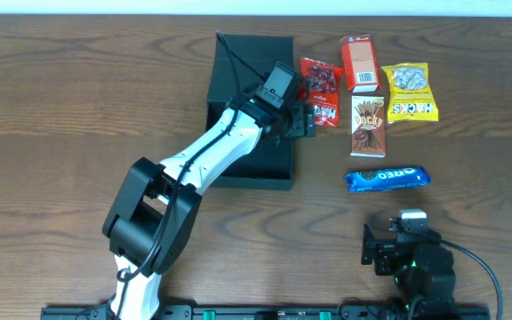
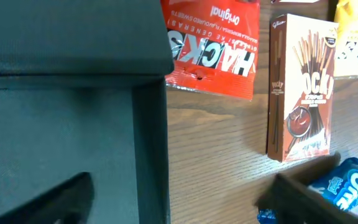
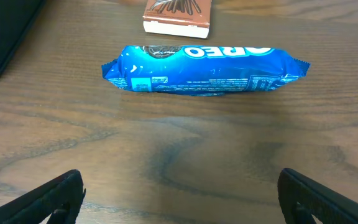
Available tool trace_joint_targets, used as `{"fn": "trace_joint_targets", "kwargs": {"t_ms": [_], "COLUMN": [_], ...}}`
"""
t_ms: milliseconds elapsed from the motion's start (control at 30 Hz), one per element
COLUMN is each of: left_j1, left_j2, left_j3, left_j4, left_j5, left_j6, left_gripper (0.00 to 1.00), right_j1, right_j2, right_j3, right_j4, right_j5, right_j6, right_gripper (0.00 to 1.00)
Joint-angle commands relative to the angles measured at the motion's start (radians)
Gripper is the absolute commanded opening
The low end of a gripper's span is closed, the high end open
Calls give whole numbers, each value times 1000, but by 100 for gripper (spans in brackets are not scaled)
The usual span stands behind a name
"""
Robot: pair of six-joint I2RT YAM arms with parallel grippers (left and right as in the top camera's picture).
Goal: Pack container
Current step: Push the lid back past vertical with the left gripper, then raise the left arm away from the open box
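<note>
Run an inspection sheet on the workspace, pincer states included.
Surface: wood-grain table, no spills seen.
Job's things: container open, flap lid at the far side; no snack seen inside, though the arm hides part.
Clutter: to the container's right, red Hacks bag, orange-red carton, yellow Hacks bag, Pocky box and Oreo pack, all lying on the table.
Grippers: left pincer open, over the container's right wall, holding nothing; right pincer open, empty, just short of the Oreo pack.
Cables: black cable along the left arm, crossing the container; another at the right arm.
Surroundings: nothing seen.
</note>
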Motion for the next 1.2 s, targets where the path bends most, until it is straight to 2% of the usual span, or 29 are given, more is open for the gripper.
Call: {"fn": "trace_joint_targets", "kwargs": {"t_ms": [0, 167, 267, 400, 467, 600, 867, 1000, 1167], "left_j1": [18, 48, 58, 111, 166, 288, 529, 590, 599], "left_j2": [0, -53, -111, -166, -164, -155, -129, -103, -72], "left_j3": [87, 266, 363, 379, 378, 353, 301, 301, 301], "left_j4": [-34, -175, -266, -312, -335, -389, -378, -337, -293], "left_j5": [-10, -129, -367, -689, -681, -556, -331, -282, -261], "left_j6": [24, 91, 180, 292, 354, 363, 381, 387, 445], "left_gripper": [95, 95, 95, 95, 95, 95, 95, 95, 95], "right_j1": [10, 10, 10, 10, 10, 10, 10, 10, 10], "right_j2": [-5, -5, -5, -5, -5, -5, -5, -5, -5], "right_j3": [-8, -8, -8, -8, -8, -8, -8, -8, -8], "right_j4": [-2, -2, -2, -2, -2, -2, -2, -2, -2], "right_j5": [7, 7, 7, 7, 7, 7, 7, 7, 7], "right_j6": [18, 18, 18, 18, 18, 18, 18, 18, 18], "right_gripper": [99, 99, 99, 99, 99, 99, 99, 99, 99]}}
